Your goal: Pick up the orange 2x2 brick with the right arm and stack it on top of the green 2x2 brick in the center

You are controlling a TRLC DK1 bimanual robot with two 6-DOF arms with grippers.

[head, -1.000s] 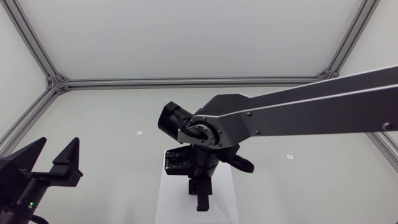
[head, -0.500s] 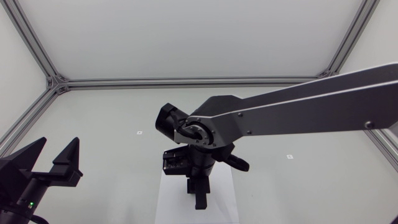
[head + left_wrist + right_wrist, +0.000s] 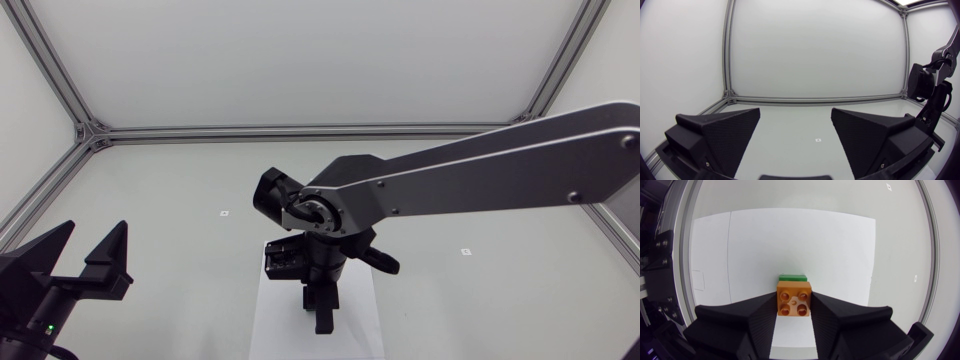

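In the right wrist view the orange 2x2 brick [image 3: 794, 299] sits studs-up between my right gripper's [image 3: 794, 311] black fingers, which press on it from both sides. A strip of the green 2x2 brick [image 3: 793, 277] shows just past the orange brick's far edge, lower down. Whether the two touch I cannot tell. From the head view, my right gripper [image 3: 322, 316] points down over the white sheet [image 3: 275, 322] at the table's centre, and the arm hides both bricks. My left gripper [image 3: 92, 242] stands open and empty at the near left, also seen as the left gripper [image 3: 796, 120] in its own wrist view.
The white sheet [image 3: 830, 245] lies flat under the bricks on the pale table. Small markers [image 3: 224, 213] dot the table. An aluminium frame [image 3: 300, 131] runs along the table's far and side edges. My right arm [image 3: 932, 95] appears beyond the left gripper's fingers.
My right arm's long link has swung slightly and its wrist has edged a little to the left. The gripper stays over the white sheet. The left arm has not moved.
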